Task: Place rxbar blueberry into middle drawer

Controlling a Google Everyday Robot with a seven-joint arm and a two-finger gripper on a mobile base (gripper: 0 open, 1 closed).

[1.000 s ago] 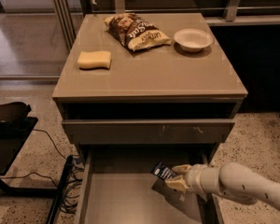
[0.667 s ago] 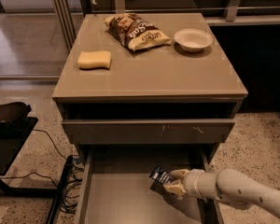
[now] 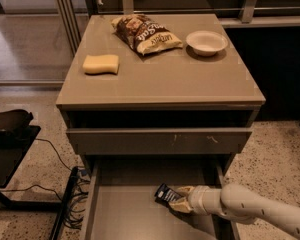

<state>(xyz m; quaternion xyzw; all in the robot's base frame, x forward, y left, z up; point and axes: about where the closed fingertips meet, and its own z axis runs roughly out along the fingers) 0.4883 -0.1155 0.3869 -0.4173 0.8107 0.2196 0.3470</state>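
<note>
The rxbar blueberry [image 3: 166, 194], a small dark navy wrapper with white print, is inside the open middle drawer [image 3: 121, 210], over the right part of its bare floor. My gripper [image 3: 180, 202] reaches in from the right on a cream arm and is shut on the bar's right end. The bar sits low over the drawer floor; I cannot tell whether it touches it.
Above the open drawer is a drawer with a scuffed front panel [image 3: 160, 140]. On the cabinet top lie a brown chip bag [image 3: 146, 34], a yellow sponge [image 3: 101, 64] and a white bowl [image 3: 206, 42]. A black stand [image 3: 10, 129] and cables [image 3: 70, 184] are on the floor at left.
My gripper has moved the bar a little to the left and lower inside the drawer. Nothing on the cabinet top has moved.
</note>
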